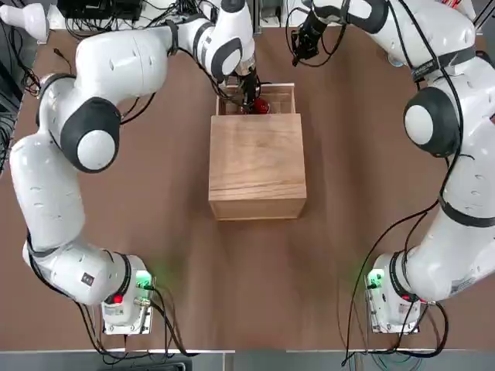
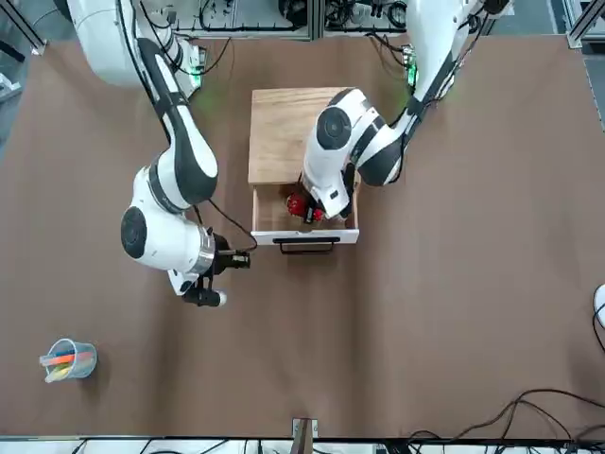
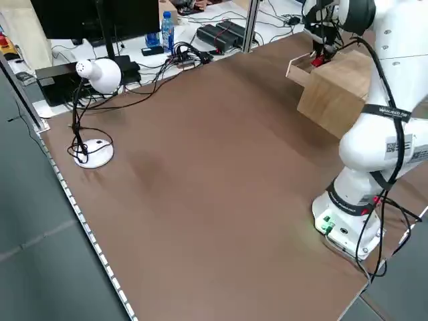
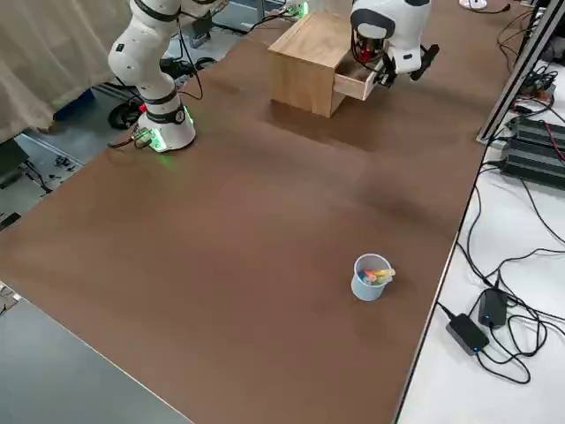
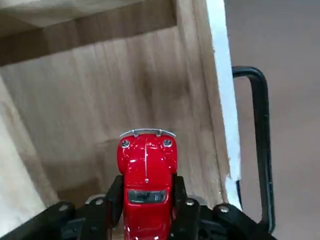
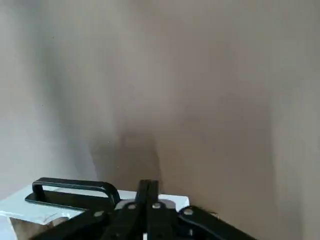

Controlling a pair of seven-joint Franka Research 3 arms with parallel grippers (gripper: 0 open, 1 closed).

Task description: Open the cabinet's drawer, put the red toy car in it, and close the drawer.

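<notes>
Half the red toy car (image 5: 146, 185) was hidden by the left hand (image 5: 147, 210) clamping it inside the drawer (image 1: 282, 99); the right hand (image 6: 147, 200) hung shut, empty.

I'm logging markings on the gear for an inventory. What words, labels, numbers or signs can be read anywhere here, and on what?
No text can be read.
White robot arm: square code stickers and a small black label, too small to read.
Clear plastic water bottle: blue label, too blurred to read.

A brown table (image 3: 200, 167) carries a white desk lamp (image 3: 93, 77) and a cup of pens (image 4: 372, 277), with cables (image 4: 521, 212) and a monitor (image 3: 93, 17) alongside.
</notes>
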